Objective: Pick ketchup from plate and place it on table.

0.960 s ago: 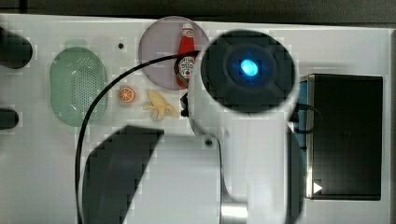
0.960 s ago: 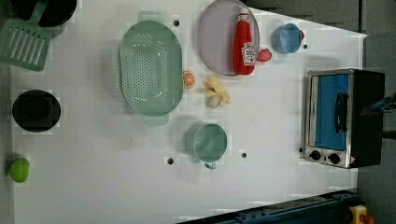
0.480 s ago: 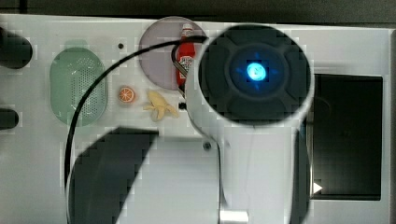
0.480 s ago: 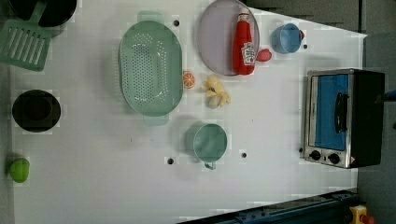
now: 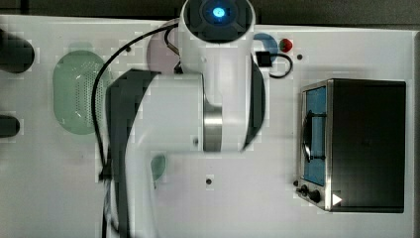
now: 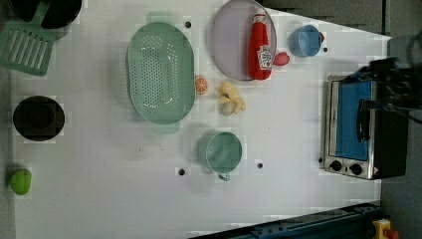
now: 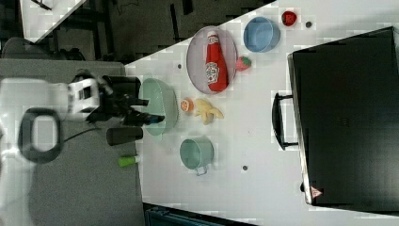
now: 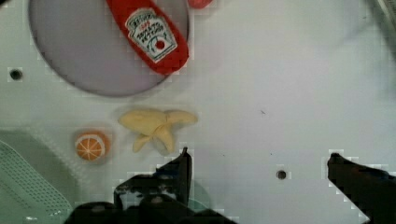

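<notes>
The ketchup (image 6: 260,47), a red bottle with a white cap, lies along one side of the pale lilac plate (image 6: 231,40) at the back of the white table (image 6: 124,194). The right view shows the ketchup (image 7: 215,63) on the plate (image 7: 195,59). In the wrist view the ketchup (image 8: 152,32) lies on the plate (image 8: 93,51), well away from my gripper (image 8: 259,156). Its jaws stand wide open with nothing between them, high over bare table beside the banana (image 8: 156,128). My gripper (image 7: 149,110) hangs well above the table in the right view. In the top view the arm hides the ketchup.
A green perforated basket (image 6: 159,72) lies left of the plate in the left view, with an orange slice (image 6: 201,84) and the banana (image 6: 230,98) in between. A blue bowl (image 6: 304,41), a strawberry (image 6: 281,59), a teal mug (image 6: 223,152) and a toaster oven (image 6: 361,127) stand around.
In the top view the arm has swung toward the top view's top edge and now covers the plate and ketchup. The ketchup has not moved. The jaws stay open.
</notes>
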`<state>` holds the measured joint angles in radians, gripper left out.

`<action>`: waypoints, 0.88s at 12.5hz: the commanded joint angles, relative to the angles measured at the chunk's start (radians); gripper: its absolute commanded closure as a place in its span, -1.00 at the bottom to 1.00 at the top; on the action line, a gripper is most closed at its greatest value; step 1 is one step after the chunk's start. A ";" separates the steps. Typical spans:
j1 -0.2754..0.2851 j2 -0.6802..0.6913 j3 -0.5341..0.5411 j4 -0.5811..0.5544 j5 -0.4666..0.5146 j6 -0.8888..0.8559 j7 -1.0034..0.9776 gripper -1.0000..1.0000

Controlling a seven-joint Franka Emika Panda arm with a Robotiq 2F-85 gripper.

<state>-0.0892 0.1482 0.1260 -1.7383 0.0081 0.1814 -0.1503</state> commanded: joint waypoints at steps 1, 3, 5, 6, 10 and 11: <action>0.001 0.060 0.000 -0.011 0.007 0.096 -0.194 -1.00; 0.002 0.126 0.000 -0.011 0.006 0.198 -0.299 -1.00; 0.005 0.190 0.000 -0.011 0.005 0.300 -0.418 -1.00; 0.008 0.221 0.000 -0.010 0.004 0.355 -0.477 -1.00; 0.019 0.335 0.000 -0.009 0.004 0.508 -0.565 -1.00; 0.024 0.363 0.000 -0.008 0.002 0.534 -0.565 -1.00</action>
<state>-0.0764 0.5024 0.1329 -1.7520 0.0097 0.6816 -0.6475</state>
